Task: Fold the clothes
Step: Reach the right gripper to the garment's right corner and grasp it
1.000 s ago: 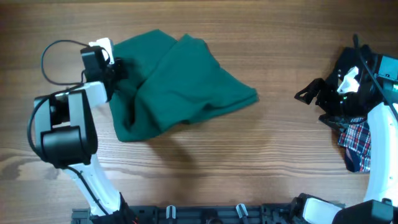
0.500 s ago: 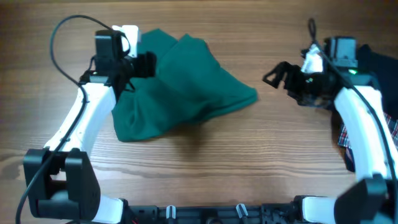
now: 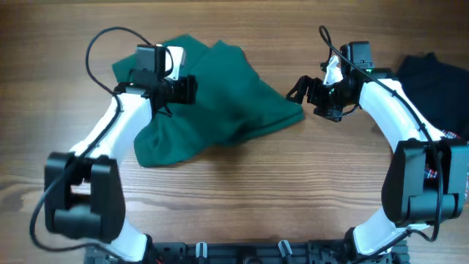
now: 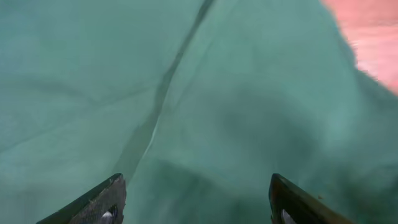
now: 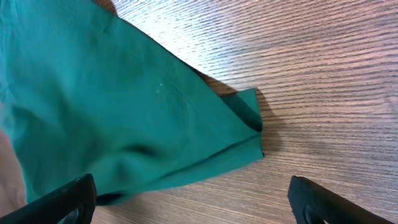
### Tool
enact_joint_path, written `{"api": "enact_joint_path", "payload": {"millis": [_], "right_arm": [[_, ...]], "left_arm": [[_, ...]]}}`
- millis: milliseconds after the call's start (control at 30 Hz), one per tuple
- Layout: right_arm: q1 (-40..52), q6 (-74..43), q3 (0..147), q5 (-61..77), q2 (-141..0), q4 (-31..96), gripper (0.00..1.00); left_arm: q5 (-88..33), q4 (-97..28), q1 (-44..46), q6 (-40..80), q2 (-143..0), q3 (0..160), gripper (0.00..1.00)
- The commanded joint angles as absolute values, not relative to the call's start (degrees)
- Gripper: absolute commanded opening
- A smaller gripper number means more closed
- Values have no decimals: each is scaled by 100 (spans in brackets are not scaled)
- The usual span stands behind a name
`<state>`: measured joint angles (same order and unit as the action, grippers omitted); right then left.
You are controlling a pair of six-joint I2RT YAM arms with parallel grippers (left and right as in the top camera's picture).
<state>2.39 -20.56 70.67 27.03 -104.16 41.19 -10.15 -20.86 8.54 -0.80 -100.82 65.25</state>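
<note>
The clothes (image 3: 220,103): one green heap, two claws, both spread.
The left claw (image 3: 190,89) hangs over it; its corner lies just ahead of the right claw (image 3: 302,94), one dark garment (image 3: 432,73) behind.

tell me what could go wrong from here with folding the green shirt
1. The plain dark green fabric garment lies bunched in overlapping layers. The open left pincer hangs over a crease mid-cloth and may pinch several layers at once.
2. The open right pincer sits beside the garment's doubled right corner. It might catch only the top layer, or shove the corner along the wooden table.
</note>
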Motion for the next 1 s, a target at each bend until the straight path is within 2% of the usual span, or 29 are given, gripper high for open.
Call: {"api": "enact_joint_path", "payload": {"millis": [0,133,167,200,233,267,333,400,433,633,667,700,733,867,900,967], "right_arm": [[283,-2117,7113,2792,-10479,4093,100],[307,-2115,7113,2792,-10481,3981,99],[333,-2121,7111,2794,-10481,3962,95],[384,-2126,7111,2794,-10481,3951,84],[471,-2176,7111,2792,-10481,3942,67],[541,-2224,7111,2790,-10481,3935,55],[742,-2272,7102,2668,-10481,3883,44],[860,-2298,7102,2403,-10481,3887,43],[873,-2370,7102,2309,-10481,3903,43],[849,-2416,7102,2226,-10481,3911,48],[849,-2412,7102,2226,-10481,3909,51],[849,-2410,7102,2222,-10481,3907,55],[849,-2403,7102,2202,-10481,3907,61],[849,-2394,7102,2018,-10481,3999,77],[849,-2397,7102,1966,-10481,4016,80],[849,-2399,7102,1925,-10481,4007,83]], "left_arm": [[-961,-2069,825,-99,-10624,6525,74],[-1002,-1988,825,-84,-10718,6525,74],[-1000,-1942,825,-84,-10718,6525,72],[-1000,-1887,825,-84,-10731,6525,69],[-1002,-1861,825,-84,-10735,6525,62],[-1009,-1865,825,-82,-10744,6525,50],[-1256,-1907,825,-82,-10783,6525,30],[-1557,-1988,827,-82,-10785,6525,8],[-1750,-2071,825,-82,-10785,6525,4],[-1883,-2536,832,-86,-10785,6525,4],[-1822,-2486,829,-91,-10785,6525,20],[-1673,-2394,829,-91,-10785,6525,71],[-1468,-2270,829,-89,-10785,6528,77],[-722,-1767,827,-84,-10757,6528,80],[-622,-1734,823,-84,-10726,6528,85],[-609,-1754,825,-71,-10702,6528,87]]}}
